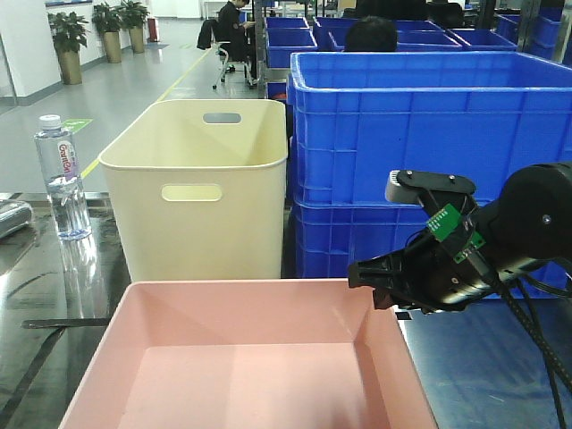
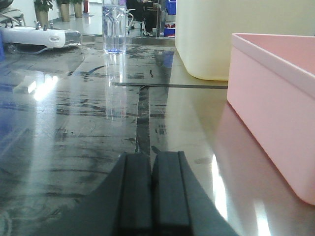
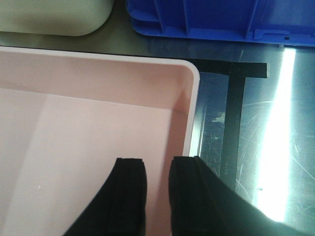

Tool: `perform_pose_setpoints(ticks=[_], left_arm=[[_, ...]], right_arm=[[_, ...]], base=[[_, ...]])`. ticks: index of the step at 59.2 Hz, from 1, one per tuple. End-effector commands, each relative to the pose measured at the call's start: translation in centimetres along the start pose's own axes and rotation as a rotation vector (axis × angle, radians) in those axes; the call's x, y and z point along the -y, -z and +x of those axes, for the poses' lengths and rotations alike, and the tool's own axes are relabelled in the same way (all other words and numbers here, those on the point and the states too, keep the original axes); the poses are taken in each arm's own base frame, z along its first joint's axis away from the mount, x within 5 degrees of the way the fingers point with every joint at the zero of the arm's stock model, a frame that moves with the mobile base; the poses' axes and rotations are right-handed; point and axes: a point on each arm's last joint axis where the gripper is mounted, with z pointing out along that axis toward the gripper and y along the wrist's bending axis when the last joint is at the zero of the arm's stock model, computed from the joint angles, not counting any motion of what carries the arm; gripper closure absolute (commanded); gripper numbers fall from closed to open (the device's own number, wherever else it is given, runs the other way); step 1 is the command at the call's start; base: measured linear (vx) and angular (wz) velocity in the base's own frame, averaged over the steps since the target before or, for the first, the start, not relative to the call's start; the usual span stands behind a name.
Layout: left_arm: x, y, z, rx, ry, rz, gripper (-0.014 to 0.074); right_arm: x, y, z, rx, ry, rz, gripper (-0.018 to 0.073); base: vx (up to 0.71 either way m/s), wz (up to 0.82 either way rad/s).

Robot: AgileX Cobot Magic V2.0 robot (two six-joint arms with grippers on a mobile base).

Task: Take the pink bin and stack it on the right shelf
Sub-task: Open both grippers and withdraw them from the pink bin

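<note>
Right fingers (image 3: 157, 196) hover over pink bin (image 3: 88, 132) rim.

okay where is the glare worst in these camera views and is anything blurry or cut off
Right wrist view: a blown-out white streak on the dark tabletop beside the pink bin; right gripper fingers soft, too near. Left wrist view: mirror-like reflections across the table, bright patch at left; left gripper blurred at bottom edge. Front view: evenly lit, pink bin cropped at the bottom, water bottle reflected in the surface.
</note>
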Motion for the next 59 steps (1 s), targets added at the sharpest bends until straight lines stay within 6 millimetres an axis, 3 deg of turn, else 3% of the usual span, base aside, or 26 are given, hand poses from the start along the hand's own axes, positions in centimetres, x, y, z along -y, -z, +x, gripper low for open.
perform_pose_setpoints(ticks=[1, 16, 21, 26, 31, 35, 45, 52, 55, 59], left_arm=[[-0.1, 0.0, -0.3, 0.078, 0.015, -0.003, 0.0494], [-0.1, 0.0, -0.3, 0.078, 0.015, -0.003, 0.0494], [-0.1, 0.0, -0.3, 0.078, 0.015, -0.003, 0.0494], [-0.1, 0.0, -0.3, 0.078, 0.015, -0.003, 0.0494], [-0.1, 0.0, -0.3, 0.078, 0.015, -0.003, 0.0494], [-0.1, 0.0, -0.3, 0.077, 0.015, -0.003, 0.0494], [-0.1, 0.0, -0.3, 0.077, 0.015, -0.003, 0.0494], [-0.1, 0.0, -0.3, 0.077, 0.015, -0.003, 0.0494], [-0.1, 0.0, -0.3, 0.077, 0.015, -0.003, 0.0494], [-0.1, 0.0, -0.3, 0.077, 0.015, -0.003, 0.0494]], right_arm=[[-0.2, 2.5, -1.3, 0.129, 0.014, -0.021, 0.0339], [0.4, 3.1, -1.4, 0.145, 0.041, 0.02, 0.0339], [0.8, 5.0, -1.2, 0.167, 0.05, 0.041, 0.0339], [1.2, 8.7, -0.8, 0.264, 0.064, 0.056, 0.0339], [2.3, 11.1, 0.7, 0.365, 0.053, 0.065, 0.0339], [4.1, 13.0, 3.0, 0.474, 0.018, 0.091, 0.0339], [7.8, 16.0, 11.7, 0.706, -0.042, 0.229, 0.0351], [8.8, 15.6, 17.6, 0.768, 0.004, 0.342, 0.0414], [9.0, 14.6, 20.8, 0.781, 0.027, 0.363, 0.0461], [9.1, 13.2, 23.7, 0.795, 0.032, 0.358, 0.0524]], base=[[0.0, 0.0], [0.0, 0.0], [0.0, 0.0], [0.0, 0.0], [0.0, 0.0], [0.0, 0.0], [0.0, 0.0], [0.0, 0.0], [0.0, 0.0], [0.0, 0.0]])
